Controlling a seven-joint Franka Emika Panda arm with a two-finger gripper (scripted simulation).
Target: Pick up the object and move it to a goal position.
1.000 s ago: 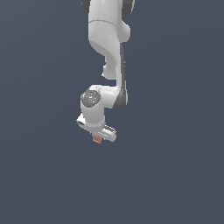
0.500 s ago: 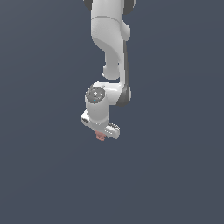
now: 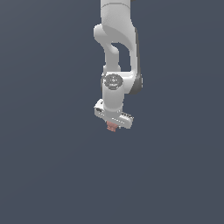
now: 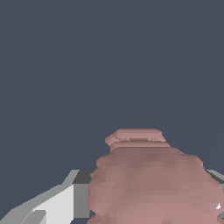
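Observation:
In the exterior view the white arm hangs down from the top, and its gripper (image 3: 113,126) is shut on the object (image 3: 112,127), a small pinkish-red lumpy blob that peeks out just below the hand. The wrist view shows the object (image 4: 153,183) up close as a bumpy pink mass held between the grey fingers (image 4: 57,205), filling much of the picture. The fingertips themselves are mostly hidden behind the blob.
A plain dark blue-grey surface (image 3: 52,166) fills the surroundings in both views. No other objects, containers or edges show.
The arm has moved toward the exterior view's right with the object still held; the hand sits higher in that view than before.

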